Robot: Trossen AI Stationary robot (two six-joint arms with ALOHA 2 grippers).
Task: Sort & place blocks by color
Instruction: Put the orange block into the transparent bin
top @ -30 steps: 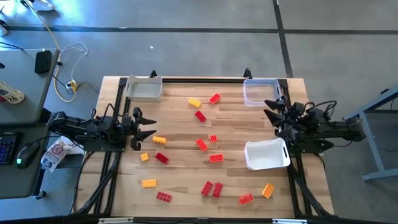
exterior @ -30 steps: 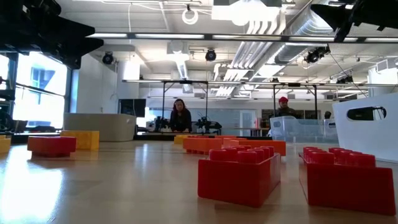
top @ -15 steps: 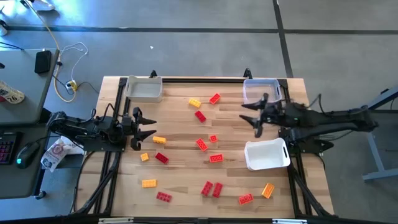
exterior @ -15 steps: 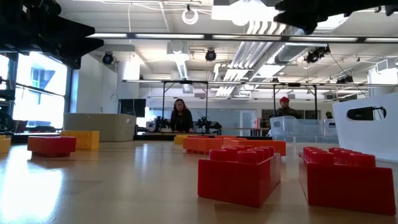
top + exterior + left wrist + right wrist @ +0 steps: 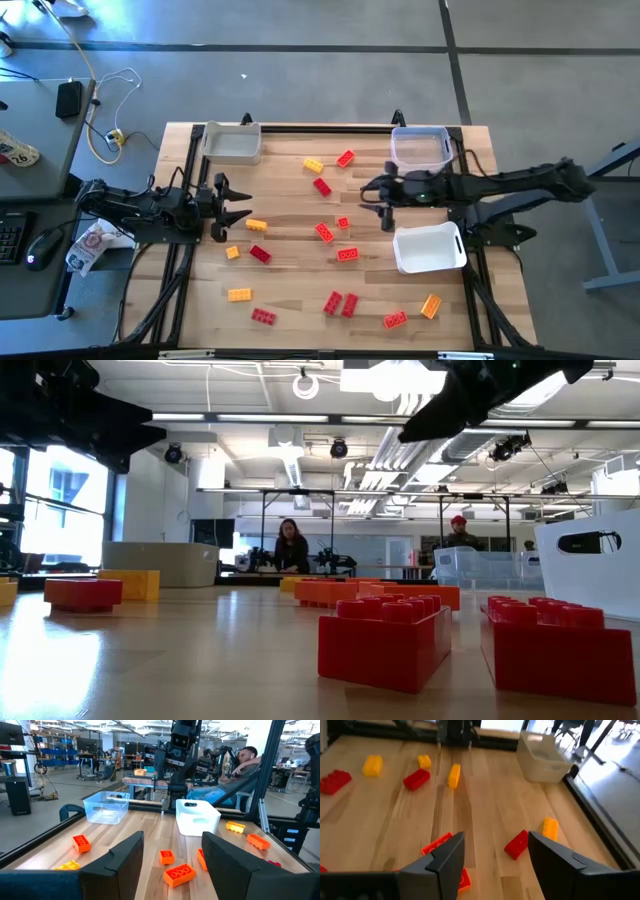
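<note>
**Right gripper held open above the worktop's middle; blocks scattered across the wood**

The right gripper [image 5: 385,200] is extended from the right edge toward the centre of the worktop [image 5: 290,250], raised above the wood, with its jaws spread wide and nothing held between them. In the right wrist view its 2 dark fingers [image 5: 440,862] are seen apart, with a red block [image 5: 516,843] and a yellow block [image 5: 550,828] lying on the wood beyond them. The arm is stretched between 2 trays near the right edge: a clear tray [image 5: 419,148] at the far right corner and a white tray [image 5: 430,249] nearer the front.

The left gripper [image 5: 232,200] is parked at the left edge, jaws also wide and empty, pointed along the table. Just beside its tips a yellow block [image 5: 256,225] is lying, with a red block [image 5: 260,254] a little nearer the front edge. A third, whitish tray [image 5: 232,143] is set at the far left corner.

The blocks [image 5: 335,245] are spread over the middle and front of the worktop, none of them in any tray. A pair of red blocks [image 5: 340,303] is lying side by side near the front edge, and an orange block [image 5: 430,306] is tilted near the front right corner.

2 persons are seen in the room beyond the table in the low view.
</note>
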